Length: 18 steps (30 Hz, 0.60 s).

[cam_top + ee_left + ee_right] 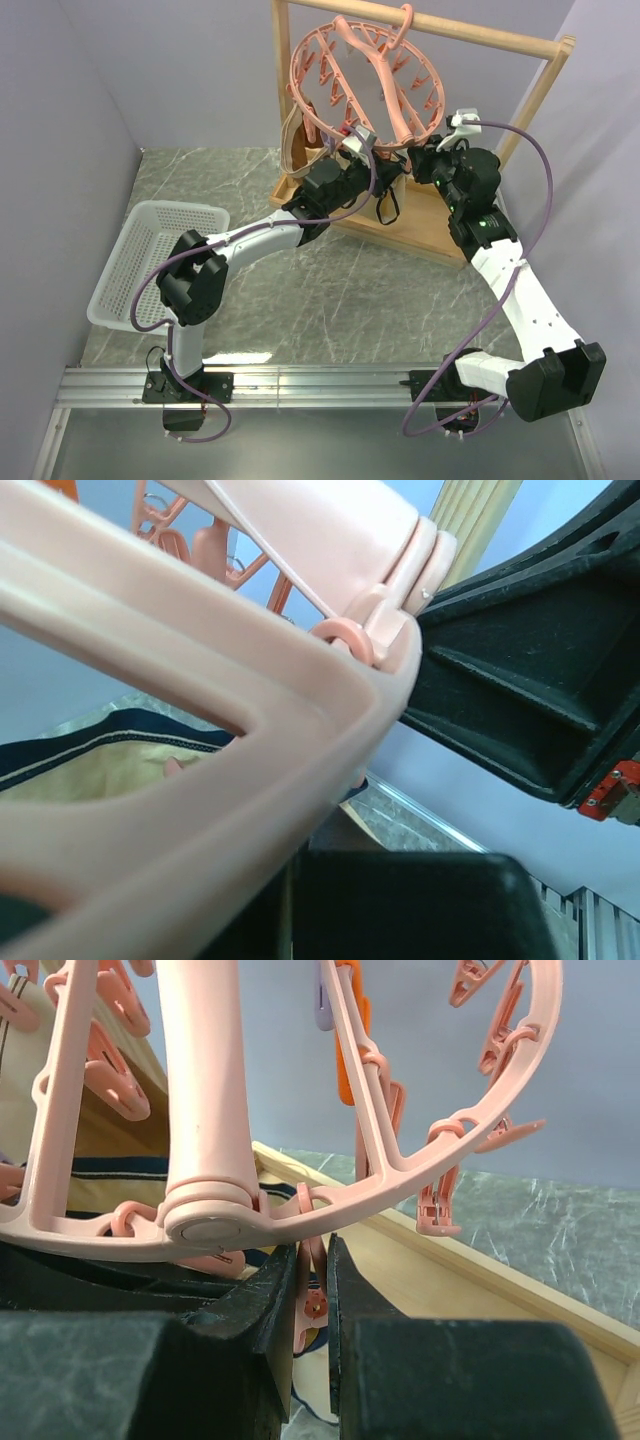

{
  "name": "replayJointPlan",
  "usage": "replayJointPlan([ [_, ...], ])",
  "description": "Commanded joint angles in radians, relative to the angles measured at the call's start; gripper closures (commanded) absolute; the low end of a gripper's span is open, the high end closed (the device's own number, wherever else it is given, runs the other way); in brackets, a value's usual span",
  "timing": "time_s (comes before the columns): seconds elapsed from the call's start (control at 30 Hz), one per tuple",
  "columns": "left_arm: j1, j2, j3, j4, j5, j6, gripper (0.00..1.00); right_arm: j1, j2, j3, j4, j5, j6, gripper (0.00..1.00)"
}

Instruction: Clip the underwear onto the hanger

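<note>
The salmon-pink hanger [383, 85] hangs by its hook from the wooden rack's top bar. The beige underwear [296, 145] with black trim hangs under the ring's left side, and a trim loop droops below the middle. My left gripper [353, 160] is under the ring's near edge. In the left wrist view the hanger ring [200, 680] hides most of the left gripper [290, 865], which looks shut on the underwear [90, 775]. My right gripper [312, 1260] is shut on a clip peg [315, 1305] under the ring [440, 1150]. The underwear [100, 1188] lies just behind it.
The wooden rack [480, 38] stands on a wooden base [430, 235] at the back of the marble table. A white plastic basket [150, 260] sits at the left. Grey walls close in on the left, back and right.
</note>
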Motion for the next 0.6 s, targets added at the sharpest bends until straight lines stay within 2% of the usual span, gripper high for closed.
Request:
replayJointPlan([
  [0.0, -0.021, -0.082, 0.057, 0.095, -0.005, -0.039, 1.0, -0.003, 0.016, -0.032, -0.008, 0.118, 0.017, 1.0],
  [0.57, -0.036, -0.079, 0.112, 0.077, -0.059, -0.021, 1.0, 0.006, 0.045, -0.011, -0.049, 0.121, 0.006, 1.0],
])
